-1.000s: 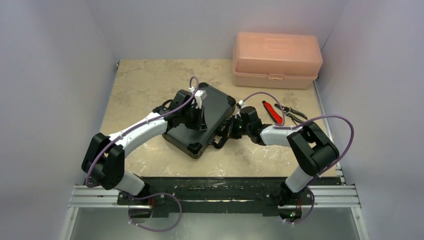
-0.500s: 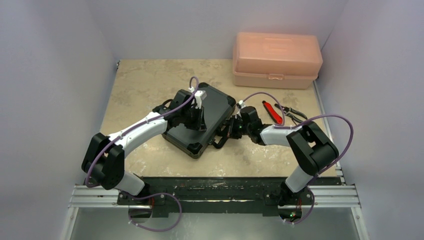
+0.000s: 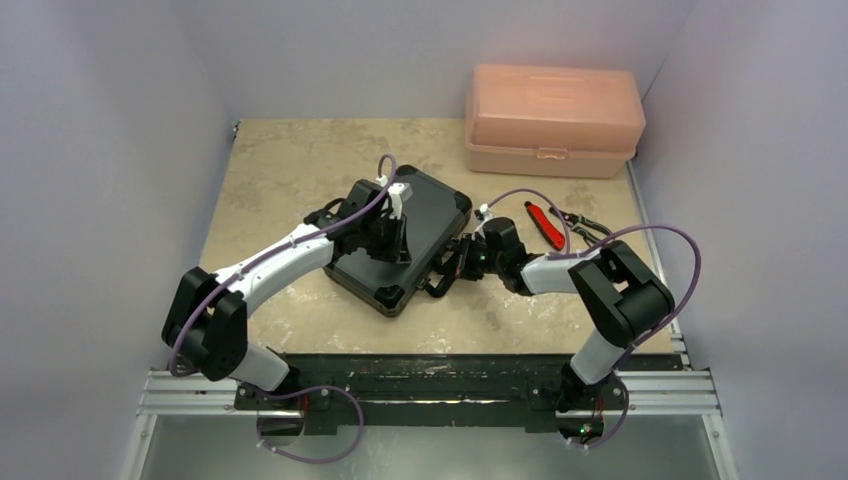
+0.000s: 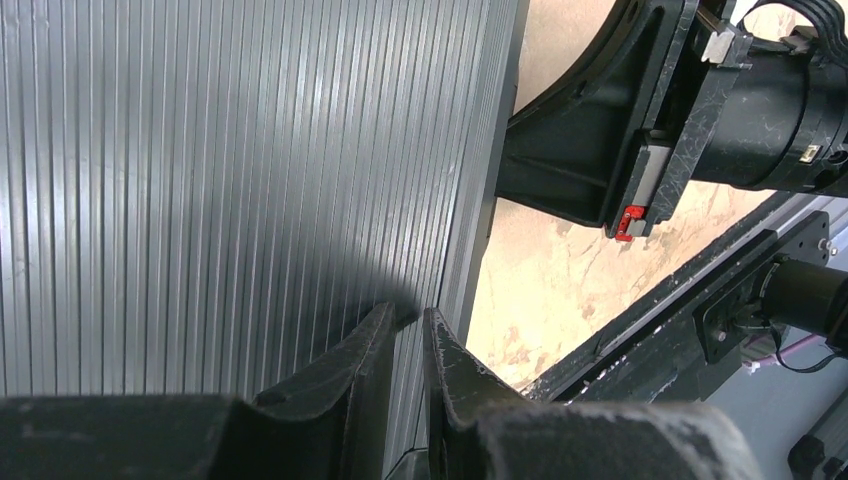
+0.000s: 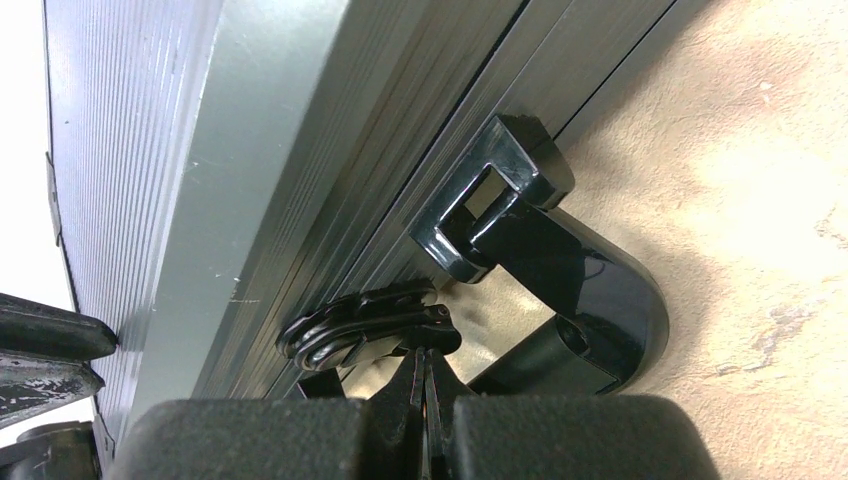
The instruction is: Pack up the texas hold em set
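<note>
Latching case [image 3: 435,205]: left gripper [image 4: 408,318], nearly closed, empty, pins lid [image 4: 250,150] at case edge; right gripper [image 5: 425,358], pinched shut, should press latch [image 5: 360,320] beside handle [image 5: 590,290] flat against case.

A ribbed dark grey metal case lid [image 4: 230,160] fills the left and middle of the frame, its grooves running top to bottom. At the bottom edge, the left gripper [image 4: 408,318] rests its two black fingers [image 4: 365,350] on the lid close to its right rim, with only a thin slit between them. Past that rim lies a beige marbled tabletop [image 4: 540,275], where the right arm's black wrist housing [image 4: 770,110] reaches in from the upper right with a small red tab [image 4: 628,222] on its underside, and a black metal rail [image 4: 690,310] crosses the lower right.
</note>
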You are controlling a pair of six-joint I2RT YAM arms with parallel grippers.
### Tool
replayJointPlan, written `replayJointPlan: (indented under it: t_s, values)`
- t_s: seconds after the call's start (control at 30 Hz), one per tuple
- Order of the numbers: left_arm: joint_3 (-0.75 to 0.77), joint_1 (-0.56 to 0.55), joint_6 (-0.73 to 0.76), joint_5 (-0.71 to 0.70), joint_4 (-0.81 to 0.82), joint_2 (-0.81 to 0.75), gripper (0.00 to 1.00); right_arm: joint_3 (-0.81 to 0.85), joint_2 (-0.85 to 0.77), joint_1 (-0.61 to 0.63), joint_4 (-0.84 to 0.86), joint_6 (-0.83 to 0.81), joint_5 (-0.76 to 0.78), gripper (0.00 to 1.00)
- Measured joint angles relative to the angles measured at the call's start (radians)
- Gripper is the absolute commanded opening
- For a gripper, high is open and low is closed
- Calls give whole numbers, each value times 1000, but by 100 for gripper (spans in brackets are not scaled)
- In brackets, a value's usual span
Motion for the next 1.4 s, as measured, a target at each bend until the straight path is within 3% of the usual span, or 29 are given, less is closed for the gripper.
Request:
replayJointPlan:
  t_s: [0.37,0.53,0.73,1.07,1.2,1.4]
  values:
    - [0,0,0,0,-47,-19,17,0,-5,0,-5,-4,2,0]
    - [-2,-2,0,-4,-92,-40,24,0,-34,17,-33,-27,56,2]
    - [-8,-6,1,-37,-159,-88,38,1,-143,17,-152,-77,141,31]
    - [-8,-6,12,-97,-224,-202,58,77,-401,17,-359,-171,256,71]
    - [2,-6,29,-133,-249,-271,67,110,-498,17,-434,-202,295,98]
    - [13,-6,68,-201,-262,-407,87,151,-631,17,-507,-251,364,99]
